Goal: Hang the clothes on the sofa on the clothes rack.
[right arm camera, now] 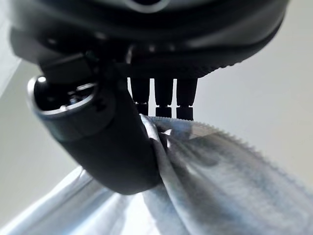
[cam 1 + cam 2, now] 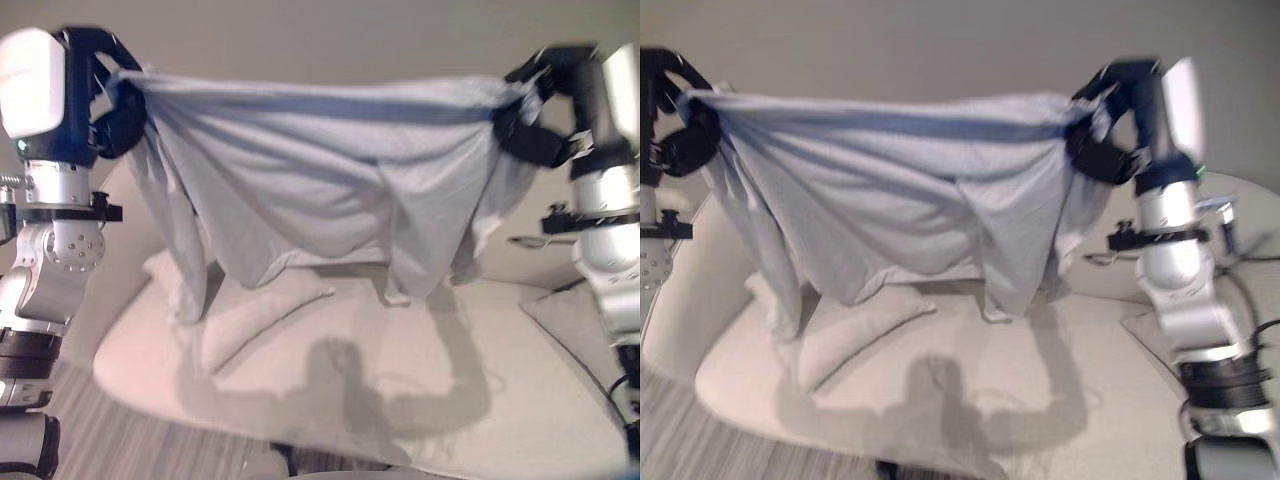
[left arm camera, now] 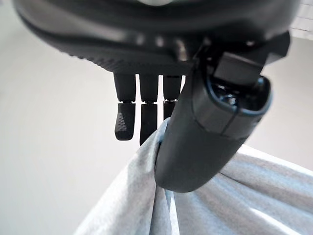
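A pale blue-grey garment [image 2: 320, 180] hangs spread out in the air, stretched between my two hands above the sofa [image 2: 420, 400]. My left hand [image 2: 115, 95] is shut on its left top corner, and in the left wrist view the thumb [image 3: 205, 137] pinches the garment [image 3: 234, 196] against the fingers [image 3: 124, 120]. My right hand [image 2: 1105, 120] is shut on the right top corner; the right wrist view shows the thumb [image 1: 107, 147] clamping the hemmed edge of the garment [image 1: 230, 181]. The cloth's lower folds dangle just above the seat.
A cream cushion [image 2: 255, 310] lies on the sofa seat under the garment. Another cushion [image 2: 580, 320] sits at the sofa's right end. A plain wall [image 2: 330, 40] rises behind. Striped floor [image 2: 130, 440] shows in front of the sofa.
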You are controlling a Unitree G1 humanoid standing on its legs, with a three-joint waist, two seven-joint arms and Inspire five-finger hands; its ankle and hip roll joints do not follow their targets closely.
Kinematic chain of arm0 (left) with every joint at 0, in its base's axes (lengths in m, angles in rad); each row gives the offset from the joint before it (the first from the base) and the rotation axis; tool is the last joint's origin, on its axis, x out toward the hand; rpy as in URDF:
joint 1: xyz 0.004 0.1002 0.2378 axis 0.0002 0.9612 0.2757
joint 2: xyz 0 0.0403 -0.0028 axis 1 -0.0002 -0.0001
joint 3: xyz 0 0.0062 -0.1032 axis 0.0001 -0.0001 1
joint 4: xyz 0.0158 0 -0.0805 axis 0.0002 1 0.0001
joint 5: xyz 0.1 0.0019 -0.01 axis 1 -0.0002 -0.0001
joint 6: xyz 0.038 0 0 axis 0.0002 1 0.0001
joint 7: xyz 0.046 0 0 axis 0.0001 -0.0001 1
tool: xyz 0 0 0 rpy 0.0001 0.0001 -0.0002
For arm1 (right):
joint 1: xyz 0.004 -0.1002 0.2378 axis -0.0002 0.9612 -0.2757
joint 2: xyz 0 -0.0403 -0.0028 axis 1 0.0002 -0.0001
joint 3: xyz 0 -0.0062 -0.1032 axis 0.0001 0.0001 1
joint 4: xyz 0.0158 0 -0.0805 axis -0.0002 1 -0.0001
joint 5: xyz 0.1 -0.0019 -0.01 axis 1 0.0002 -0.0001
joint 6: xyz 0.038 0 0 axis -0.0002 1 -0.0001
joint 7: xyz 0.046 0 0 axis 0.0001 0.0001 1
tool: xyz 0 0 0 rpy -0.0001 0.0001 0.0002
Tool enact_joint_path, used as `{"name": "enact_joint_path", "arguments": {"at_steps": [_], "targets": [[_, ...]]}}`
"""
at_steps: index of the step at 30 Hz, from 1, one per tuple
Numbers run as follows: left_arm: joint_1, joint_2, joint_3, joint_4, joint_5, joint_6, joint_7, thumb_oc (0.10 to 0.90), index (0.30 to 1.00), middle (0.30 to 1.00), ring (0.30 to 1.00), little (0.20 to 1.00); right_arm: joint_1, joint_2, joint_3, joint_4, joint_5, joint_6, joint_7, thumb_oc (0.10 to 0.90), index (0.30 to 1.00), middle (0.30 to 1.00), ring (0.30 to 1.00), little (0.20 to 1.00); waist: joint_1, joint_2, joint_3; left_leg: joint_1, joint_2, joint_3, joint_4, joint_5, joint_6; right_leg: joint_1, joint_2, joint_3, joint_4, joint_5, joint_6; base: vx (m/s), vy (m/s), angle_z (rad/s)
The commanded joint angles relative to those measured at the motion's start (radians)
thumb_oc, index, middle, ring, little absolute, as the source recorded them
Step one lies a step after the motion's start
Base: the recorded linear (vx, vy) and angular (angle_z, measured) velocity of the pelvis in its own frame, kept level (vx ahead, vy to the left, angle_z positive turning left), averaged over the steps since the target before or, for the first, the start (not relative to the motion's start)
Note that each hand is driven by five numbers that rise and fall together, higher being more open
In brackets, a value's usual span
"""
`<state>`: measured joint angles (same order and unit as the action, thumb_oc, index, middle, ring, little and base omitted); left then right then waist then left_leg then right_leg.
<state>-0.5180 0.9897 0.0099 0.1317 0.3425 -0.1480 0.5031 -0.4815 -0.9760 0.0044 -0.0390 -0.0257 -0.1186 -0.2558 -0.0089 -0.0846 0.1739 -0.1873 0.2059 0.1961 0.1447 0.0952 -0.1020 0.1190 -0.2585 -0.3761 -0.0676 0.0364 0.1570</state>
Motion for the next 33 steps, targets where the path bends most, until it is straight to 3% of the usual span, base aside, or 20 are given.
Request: {"name": "enact_joint_path", "arguments": {"at_steps": [1,3,4,6,7,8,10,11,12,13,15,16,18,20,23,25,26,29,31,33], "targets": [[-0.096,0.101,0.128,0.023,-0.086,0.026,0.148,0.4,0.3,0.3,0.3,0.3,-0.051,-0.044,-0.093,0.0,0.014,-0.04,-0.123,0.4,0.3,0.3,0.3,0.3,0.01,0.017,-0.092,0.169,0.122,-0.058,-0.062,-0.065,-0.083,0.012,-0.058,0.024,0.003,0.006,0.03,0.14,0.519,0.33],[-0.116,0.12,0.13,0.012,-0.089,0.033,0.164,0.4,0.3,0.3,0.3,0.3,-0.055,-0.066,-0.095,0.007,0.0,-0.026,-0.119,0.4,0.3,0.3,0.3,0.3,0.01,0.027,-0.109,0.195,0.082,-0.113,-0.124,-0.119,-0.101,0.015,-0.1,0.023,0.014,0.037,0.057,0.15,0.539,0.39],[-0.138,0.124,0.111,-0.007,-0.08,0.026,0.154,0.4,0.3,0.3,0.3,0.3,-0.054,-0.084,-0.105,0.022,-0.01,-0.021,-0.123,0.4,0.3,0.3,0.3,0.3,0.005,0.03,-0.118,0.202,0.047,-0.103,-0.152,-0.134,-0.093,0.018,-0.14,0.009,0.011,0.095,0.077,0.11,0.582,0.47],[-0.173,0.132,0.097,-0.028,-0.078,0.032,0.16,0.4,0.3,0.3,0.3,0.3,-0.085,-0.089,-0.083,0.038,-0.038,-0.005,-0.132,0.4,0.3,0.3,0.3,0.3,0.021,0.02,-0.126,0.231,-0.039,-0.096,-0.224,-0.15,-0.053,-0.019,-0.228,-0.01,0.029,0.246,0.099,0.03,0.703,0.41],[-0.204,0.157,0.087,-0.047,-0.066,0.038,0.156,0.4,0.3,0.3,0.3,0.3,-0.145,-0.084,-0.048,0.05,-0.042,0.003,-0.143,0.4,0.3,0.3,0.3,0.3,0.042,0.02,-0.12,0.228,-0.098,-0.059,-0.232,-0.162,-0.017,-0.066,-0.256,-0.043,0.07,0.246,0.079,-0.06,0.743,0.38],[-0.225,0.163,0.08,-0.054,-0.061,0.037,0.155,0.4,0.3,0.3,0.3,0.3,-0.164,-0.079,-0.036,0.053,-0.041,0.001,-0.145,0.4,0.3,0.3,0.3,0.3,0.039,0.027,-0.116,0.226,-0.11,-0.054,-0.232,-0.163,-0.01,-0.073,-0.215,-0.027,0.113,0.195,0.058,-0.09,0.704,0.17],[-0.271,0.179,0.035,-0.041,-0.067,0.033,0.148,0.4,0.3,0.3,0.3,0.3,-0.215,-0.102,0.012,0.07,-0.027,-0.01,-0.142,0.4,0.3,0.3,0.3,0.3,0.03,0.047,-0.098,0.219,-0.119,-0.072,-0.232,-0.14,0.008,-0.125,-0.069,0.063,0.24,0.027,0.0,-0.03,0.442,-0.07],[-0.277,0.196,0.021,-0.024,-0.072,0.039,0.142,0.4,0.3,0.3,0.3,0.3,-0.241,-0.135,0.032,0.076,0.004,-0.024,-0.135,0.4,0.3,0.3,0.3,0.3,0.028,0.051,-0.087,0.224,-0.139,-0.099,-0.232,-0.128,0.019,-0.161,0.069,0.111,0.315,-0.086,-0.023,-0.01,0.302,0.34],[-0.28,0.196,0.021,-0.022,-0.073,0.038,0.142,0.4,0.3,0.3,0.3,0.3,-0.248,-0.137,0.036,0.08,0.005,-0.026,-0.136,0.4,0.3,0.3,0.3,0.3,0.028,0.052,-0.088,0.219,-0.138,-0.098,-0.232,-0.122,0.018,-0.17,0.07,0.112,0.321,-0.086,-0.027,0.0,0.279,0.42],[-0.25,0.198,0.03,0.003,-0.078,0.047,0.136,0.4,0.3,0.3,0.3,0.3,-0.269,-0.151,0.048,0.094,0.018,-0.037,-0.139,0.4,0.3,0.3,0.3,0.3,0.036,0.038,-0.079,0.226,-0.163,-0.111,-0.232,-0.117,0.024,-0.204,0.157,0.131,0.362,-0.13,-0.05,0.0,0.128,0.4],[-0.181,0.194,0.076,0.017,-0.064,0.053,0.128,0.4,0.3,0.3,0.3,0.3,-0.3,-0.175,0.06,0.112,0.004,-0.028,-0.138,0.4,0.3,0.3,0.3,0.3,0.055,-0.002,-0.092,0.229,-0.202,-0.103,-0.232,-0.136,0.03,-0.125,0.179,0.123,0.219,-0.142,-0.087,0.06,0.079,0.15],[-0.135,0.14,0.115,0.015,-0.079,0.043,0.12,0.4,0.3,0.3,0.3,0.3,-0.32,-0.144,0.059,0.109,0.024,-0.034,-0.135,0.4,0.3,0.3,0.3,0.3,0.068,-0.024,-0.1,0.224,-0.211,-0.101,-0.232,-0.131,0.028,-0.08,0.195,0.137,0.103,-0.108,-0.074,0.07,0.0,0.07],[-0.107,0.118,0.136,0.006,-0.086,0.03,0.111,0.4,0.3,0.3,0.3,0.3,-0.336,-0.144,0.075,0.122,0.031,-0.04,-0.142,0.4,0.3,0.3,0.3,0.3,0.075,-0.024,-0.1,0.229,-0.216,-0.088,-0.231,-0.119,0.029,-0.052,0.194,0.131,0.039,-0.079,-0.072,0.07,0.026,0.04],[-0.126,0.07,0.109,0.009,-0.103,0.027,0.098,0.4,0.3,0.3,0.3,0.3,-0.343,-0.151,0.092,0.129,0.027,-0.03,-0.136,0.4,0.3,0.3,0.3,0.3,0.056,-0.031,-0.079,0.173,-0.169,0.029,-0.14,-0.124,0.011,-0.02,0.16,0.076,-0.018,-0.054,-0.054,-0.01,0.187,0.15],[-0.13,0.04,0.093,-0.007,-0.096,0.021,0.086,0.4,0.3,0.3,0.3,0.3,-0.315,-0.149,0.081,0.118,0.027,-0.027,-0.127,0.4,0.3,0.3,0.3,0.3,0.045,-0.031,-0.087,0.164,-0.063,0.066,-0.152,-0.102,-0.01,-0.02,0.127,0.052,-0.02,-0.051,-0.039,0.07,0.279,0.65],[-0.158,0.031,0.063,-0.001,-0.113,0.009,0.09,0.4,0.3,0.3,0.3,0.3,-0.282,-0.162,0.067,0.114,0.035,-0.027,-0.139,0.4,0.3,0.3,0.3,0.3,0.028,-0.038,-0.1,0.171,0.117,0.047,-0.208,0.005,-0.047,-0.019,0.068,0.035,-0.02,-0.075,-0.025,0.25,0.486,0.37],[-0.166,0.034,0.054,0.005,-0.119,0.01,0.094,0.4,0.3,0.3,0.3,0.3,-0.27,-0.167,0.056,0.113,0.033,-0.025,-0.144,0.4,0.3,0.3,0.3,0.3,0.023,-0.032,-0.104,0.161,0.147,0.036,-0.216,0.033,-0.056,-0.01,0.06,0.031,-0.02,-0.084,-0.021,0.19,0.297,0.19],[-0.182,0.043,0.033,0.013,-0.13,0.005,0.102,0.4,0.3,0.3,0.3,0.3,-0.247,-0.182,0.043,0.118,0.031,-0.023,-0.15,0.4,0.3,0.3,0.3,0.3,0.011,-0.011,-0.111,0.141,0.193,0.018,-0.22,0.068,-0.079,0.015,0.029,0.02,-0.02,-0.098,-0.003,0.22,0.331,0.3],[-0.192,0.06,0.024,0.009,-0.126,0.005,0.094,0.4,0.3,0.3,0.3,0.3,-0.226,-0.174,0.026,0.111,0.038,-0.021,-0.146,0.4,0.3,0.3,0.3,0.3,0.014,0.017,-0.123,0.141,0.163,-0.019,-0.206,0.033,-0.096,0.05,-0.009,0.016,-0.02,-0.09,0.022,0.34,0.515,0.25],[-0.193,0.055,0.007,-0.001,-0.128,0.0,0.08,0.4,0.3,0.3,0.3,0.3,-0.208,-0.163,0.014,0.109,0.026,-0.017,-0.138,0.4,0.3,0.3,0.3,0.3,0.008,0.03,-0.135,0.138,0.104,-0.008,-0.19,-0.039,-0.095,0.068,-0.086,-0.002,-0.02,-0.014,0.045,0.37,0.585,-0.07]]}}
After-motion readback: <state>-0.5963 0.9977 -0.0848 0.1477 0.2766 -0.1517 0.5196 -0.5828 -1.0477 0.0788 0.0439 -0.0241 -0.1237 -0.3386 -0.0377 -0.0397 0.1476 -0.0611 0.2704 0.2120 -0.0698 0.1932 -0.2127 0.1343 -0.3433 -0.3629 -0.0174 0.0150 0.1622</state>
